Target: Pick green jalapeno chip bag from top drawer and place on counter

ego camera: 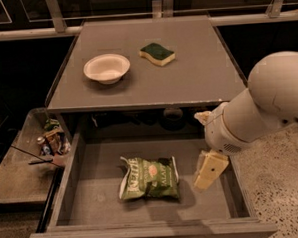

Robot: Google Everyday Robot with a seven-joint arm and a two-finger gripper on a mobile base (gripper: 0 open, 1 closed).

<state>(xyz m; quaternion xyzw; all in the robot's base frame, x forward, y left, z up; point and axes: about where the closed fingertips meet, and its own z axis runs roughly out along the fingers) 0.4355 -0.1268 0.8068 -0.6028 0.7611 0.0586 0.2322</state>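
Observation:
The green jalapeno chip bag lies flat on the floor of the open top drawer, near the middle. My gripper hangs inside the drawer at its right side, just right of the bag and apart from it. It holds nothing. The white arm reaches in from the right, over the drawer's right wall. The counter is the flat top behind the drawer.
A white bowl and a green-and-yellow sponge sit on the counter. A lower side tray at the left holds small clutter. Speckled floor lies to the right.

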